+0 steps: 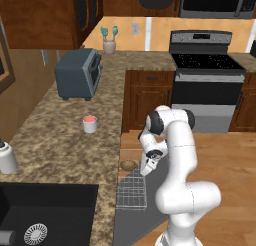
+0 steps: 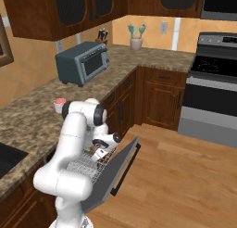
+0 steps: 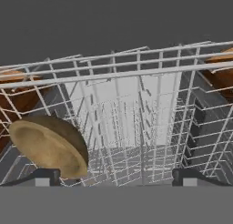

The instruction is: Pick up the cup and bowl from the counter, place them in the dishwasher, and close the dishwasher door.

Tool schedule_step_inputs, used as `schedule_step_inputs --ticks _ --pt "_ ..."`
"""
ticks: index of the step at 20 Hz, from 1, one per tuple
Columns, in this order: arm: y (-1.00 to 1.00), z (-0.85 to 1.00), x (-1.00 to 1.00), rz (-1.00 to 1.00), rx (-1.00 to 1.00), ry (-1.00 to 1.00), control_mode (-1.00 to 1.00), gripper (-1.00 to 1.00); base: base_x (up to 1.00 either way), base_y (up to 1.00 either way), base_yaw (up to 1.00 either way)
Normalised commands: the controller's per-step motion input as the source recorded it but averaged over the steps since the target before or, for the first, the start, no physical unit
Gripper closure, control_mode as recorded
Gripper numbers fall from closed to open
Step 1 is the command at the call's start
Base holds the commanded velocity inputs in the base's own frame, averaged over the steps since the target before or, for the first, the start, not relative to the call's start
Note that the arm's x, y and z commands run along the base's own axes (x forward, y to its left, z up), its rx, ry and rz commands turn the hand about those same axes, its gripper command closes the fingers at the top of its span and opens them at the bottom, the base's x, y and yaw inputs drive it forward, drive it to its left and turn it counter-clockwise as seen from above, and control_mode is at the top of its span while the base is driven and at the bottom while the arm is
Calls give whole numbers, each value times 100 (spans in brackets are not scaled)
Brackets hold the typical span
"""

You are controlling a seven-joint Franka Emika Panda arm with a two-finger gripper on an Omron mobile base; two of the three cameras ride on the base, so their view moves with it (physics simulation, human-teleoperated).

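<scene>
white arm folded low over the open dishwasher, its two-finger gripper (image 3: 116,176) hanging just above the pale grey wire-grid rack (image 1: 132,190). finger tips stand wide apart at the bottom of the hand view with nothing between them; hand empty.

small shallow round tan-brown bowl (image 3: 49,146) lies in the rack, tipped on its side against the wires, close by one finger tip (image 3: 43,176); whether it touches the tip i cannot tell. in the left base view the bowl (image 1: 128,165) sits at the rack's far end. judged: bowl step done, released here because the wires can prop it.

small white cup with salmon-red top (image 1: 90,124) stands upright on the brown speckled granite counter (image 1: 55,150), between the dark blue-grey toaster oven (image 1: 78,74) and the black sink (image 1: 45,215), well apart from both. open room all round it for a grasp from above.

flat grey dishwasher door (image 2: 113,171) hangs down and outward over the wood floor. to leave, the gripper likely must rise straight up clear of the rack wires and counter edge before swinging toward the cup.
</scene>
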Motion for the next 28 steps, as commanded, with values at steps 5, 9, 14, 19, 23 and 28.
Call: schedule_step_inputs --ticks 5,9,14,19,23,28 --pt "-1 98 -77 0 0 -11 -100 -100 0 0 0" --pt "0 100 -78 0 -2 -8 -100 -100 0 0 0" --pt "0 100 -73 -1 -6 -1 -100 -100 0 0 0" --pt "0 100 -43 -2 -9 0 -100 -100 0 0 0" --pt "0 100 -1 -1 -9 5 -100 -100 0 0 0" --pt "-8 100 4 -2 -8 11 -100 -100 0 0 0"
